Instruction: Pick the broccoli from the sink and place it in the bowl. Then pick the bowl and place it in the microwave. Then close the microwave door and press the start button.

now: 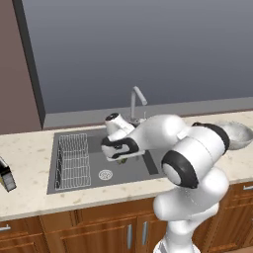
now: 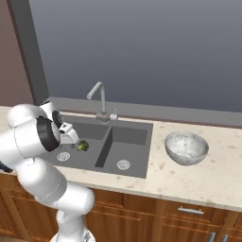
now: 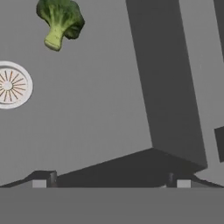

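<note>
Hovering with fingers spread wide, the pincer (image 3: 111, 183) holds nothing; the broccoli (image 3: 60, 22) lies just beside the sink drain (image 3: 11, 84), probably light and crumbly, so grab the firmer stem.

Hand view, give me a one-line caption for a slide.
Open gripper above the sink floor, with the broccoli lying beside the round drain.

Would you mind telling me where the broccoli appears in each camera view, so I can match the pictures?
Left base view: the broccoli peeks out just under the robot's wrist, in the sink.
Right base view: on the floor of the left basin, just right of the wrist.
Hand view: top left, stem pointing down-left.
Shared landmark: the round drain close beside it.
</note>
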